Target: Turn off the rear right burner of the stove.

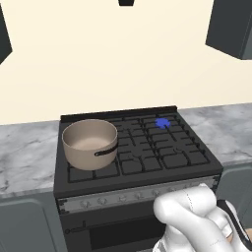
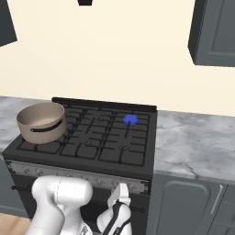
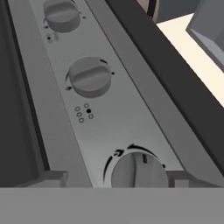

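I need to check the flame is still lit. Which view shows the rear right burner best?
The left base view: the rear right burner shows its blue flame unobstructed on the stove. The right base view shows it equally lit, from the other side. The hand view looks along the knob strip instead.

A tan pot [image 1: 90, 142] fills the stove's [image 1: 147, 170] front left corner. The grates toward the right edge, around the rear right burner [image 1: 163, 122], lie open. Along the front strip, the knobs [image 3: 89, 77] stand well apart, partly blocked by the gripper.
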